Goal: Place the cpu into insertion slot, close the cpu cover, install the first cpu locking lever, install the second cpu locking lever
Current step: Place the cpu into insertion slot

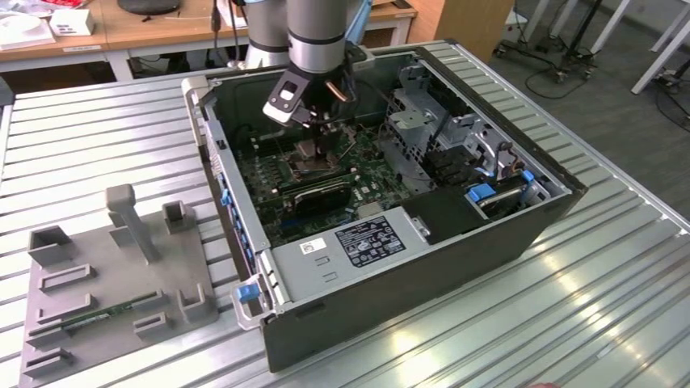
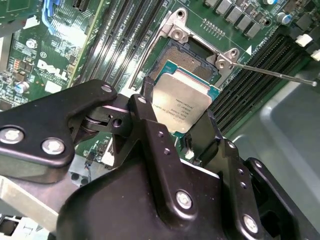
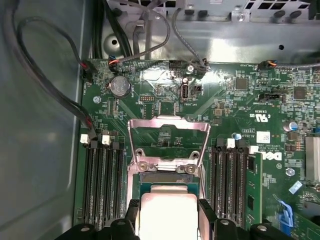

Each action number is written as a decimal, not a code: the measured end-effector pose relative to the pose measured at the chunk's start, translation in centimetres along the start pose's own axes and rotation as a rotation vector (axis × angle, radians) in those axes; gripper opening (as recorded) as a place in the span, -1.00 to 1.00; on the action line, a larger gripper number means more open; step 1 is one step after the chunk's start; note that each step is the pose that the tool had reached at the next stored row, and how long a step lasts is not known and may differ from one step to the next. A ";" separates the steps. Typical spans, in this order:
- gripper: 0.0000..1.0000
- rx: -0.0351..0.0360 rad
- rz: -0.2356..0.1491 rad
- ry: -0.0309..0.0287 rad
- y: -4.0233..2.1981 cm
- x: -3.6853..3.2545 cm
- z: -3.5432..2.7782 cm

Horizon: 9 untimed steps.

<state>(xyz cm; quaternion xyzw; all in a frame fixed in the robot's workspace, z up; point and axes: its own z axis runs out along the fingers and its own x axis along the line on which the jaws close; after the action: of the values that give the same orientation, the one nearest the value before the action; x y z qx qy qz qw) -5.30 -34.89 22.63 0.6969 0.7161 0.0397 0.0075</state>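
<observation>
Hand (image 2: 181, 116), vertical, grips cpu (image 2: 182, 100) over insertion slot (image 2: 186, 54) (cpu cover (image 3: 170, 123) raised).

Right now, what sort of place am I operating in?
Probably a robotics lab bench: an open computer case sits on a slatted metal table beside a grey fixture tray, wooden desks behind, and the gripper holds the cpu inside the case.

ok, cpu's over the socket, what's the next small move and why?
Probably a slow, straight descent: the gripper holds the cpu over the insertion slot, the cpu cover stands open, and dark slot shows past one chip edge, so seating doesn't look done.
</observation>
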 end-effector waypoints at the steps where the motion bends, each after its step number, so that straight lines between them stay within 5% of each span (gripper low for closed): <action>1: 0.08 -0.0004 -0.001 0.0007 -0.01 -0.01 0.11; 9: 0.08 -0.0015 -0.001 0.0048 -0.27 -0.05 1.12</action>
<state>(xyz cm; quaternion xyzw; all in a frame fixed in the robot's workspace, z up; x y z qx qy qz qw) -5.49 -34.89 21.50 0.6963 0.7165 0.0419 0.0063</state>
